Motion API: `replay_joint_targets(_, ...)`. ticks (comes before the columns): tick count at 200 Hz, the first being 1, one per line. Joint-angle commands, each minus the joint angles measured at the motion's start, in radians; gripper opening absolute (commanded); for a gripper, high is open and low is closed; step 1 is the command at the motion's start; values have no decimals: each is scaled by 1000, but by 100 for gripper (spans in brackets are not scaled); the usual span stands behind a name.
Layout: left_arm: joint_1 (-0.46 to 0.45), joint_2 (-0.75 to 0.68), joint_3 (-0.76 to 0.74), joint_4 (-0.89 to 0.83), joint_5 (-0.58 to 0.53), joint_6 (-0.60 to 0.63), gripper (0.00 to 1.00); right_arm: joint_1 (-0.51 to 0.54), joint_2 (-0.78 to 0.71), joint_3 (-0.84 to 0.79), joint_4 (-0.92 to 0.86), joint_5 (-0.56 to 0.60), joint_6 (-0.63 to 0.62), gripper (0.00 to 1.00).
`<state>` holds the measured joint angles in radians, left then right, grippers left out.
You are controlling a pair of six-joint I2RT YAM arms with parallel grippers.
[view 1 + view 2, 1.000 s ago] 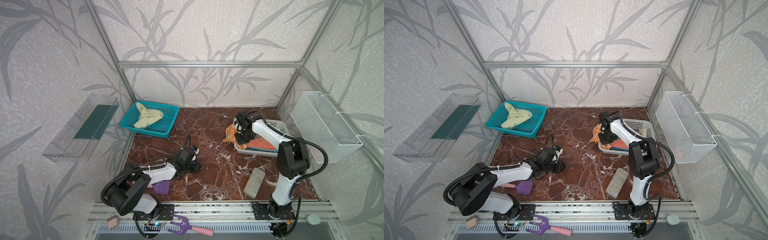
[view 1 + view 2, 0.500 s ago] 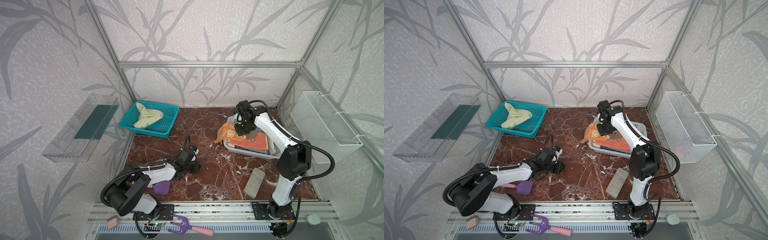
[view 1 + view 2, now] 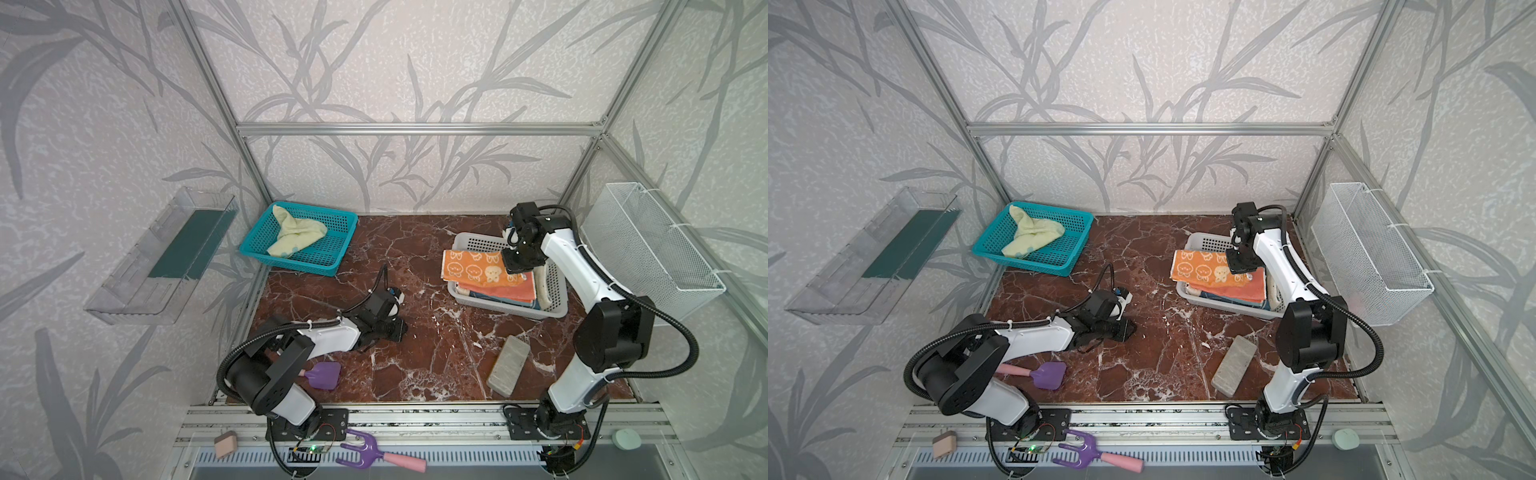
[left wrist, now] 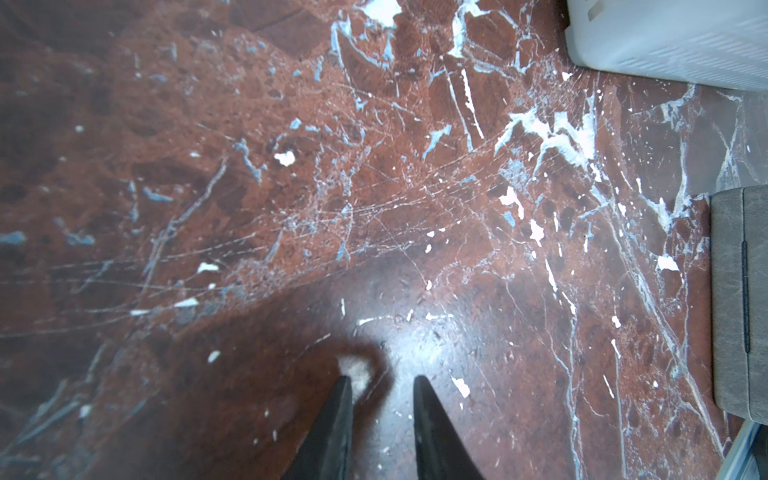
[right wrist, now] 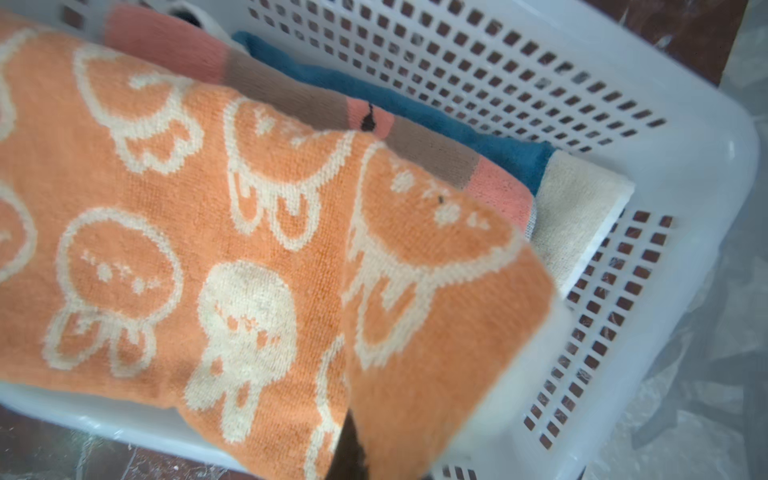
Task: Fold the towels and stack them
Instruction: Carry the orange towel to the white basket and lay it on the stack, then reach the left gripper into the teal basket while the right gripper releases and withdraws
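**A:** Where did your right gripper [image 3: 517, 269] sit at that moment?

**B:** It pointed down over the white slotted basket [image 3: 473, 243], near the back right of the marble tabletop [image 3: 436, 332]. Its jaws were pinched tight on one edge of the orange towel [image 3: 478, 270]. In the right wrist view that cloth [image 5: 208, 249] draped over a dark finger [image 5: 351, 453], so you saw little of the grip itself.

**A:** And how did the towel lie?

**B:** It was spread white-figured side up across the stack in the basket. Its free end lay over the rim on the side toward the table's middle. Under it you had the salmon towel [image 5: 166, 41] with its brown bands. Below that was the blue-and-cream towel [image 5: 415, 108], its cream end against the basket wall [image 5: 623, 83].

**A:** Your left gripper [image 4: 382, 386]?

**B:** It was low over bare marble near the middle of the table, well apart from the basket. The jaws stood a narrow gap apart with nothing between them.

**A:** The fourth towel?

**B:** The pale yellow towel [image 3: 293, 235] lay crumpled and unfolded in the teal basket [image 3: 332, 266] at the back left. Both top views showed it there [image 3: 1034, 237].

**A:** Anything else near your arms?

**B:** A grey block [image 3: 509, 365] lay flat on the marble in front of the white basket, beside your right arm.
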<state>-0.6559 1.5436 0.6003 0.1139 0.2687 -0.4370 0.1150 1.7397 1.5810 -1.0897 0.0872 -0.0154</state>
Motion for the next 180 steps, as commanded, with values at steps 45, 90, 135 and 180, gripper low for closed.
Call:
replay_joint_targets(45,5,27,6,-24,10,1,28,-69,14,-112,141,78,30,0)
replay_joint_targets(90,5,19,37,-54,0,8,28,-118,-61,-168,182,127,70,0)
replay_joint_targets(135,44,-28,154,-172,-64,56,29,-124,-138,-211,165,129,134,55)
replay_joint_targets(180,183,-49,440,-353,-141,141,34,-115,-345,-238,224,48,170,63)
